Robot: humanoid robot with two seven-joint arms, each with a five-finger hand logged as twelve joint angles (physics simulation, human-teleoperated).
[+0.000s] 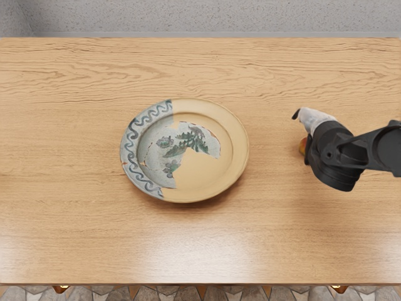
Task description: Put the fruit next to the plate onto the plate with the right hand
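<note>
Though half-patterned — round plate [236, 135], woodgrain table [75, 75]

**Lighting and render quality, head view**

Light: bright, even and diffuse, apparently from overhead. The table [75, 207] is lit uniformly from edge to edge. Two broad, pale sheens sit on the wood near the front edge, one towards the left and one towards the right; they have no sharp outline.

Shadows: the plate [233, 128] throws a thin, soft shadow along its lower rim. No hard-edged shadows are seen. The glaze shows no pinpoint glare.

Exposure: the right hand [313, 118] reads near white, slightly washed out. The dark wrist housing [338, 157] keeps its detail, with faint grey highlights on its edges.

Focus: sharp throughout, with the wood grain crisp from far to near. No motion blur or noise. The table edges run straight at the frame borders.
</note>
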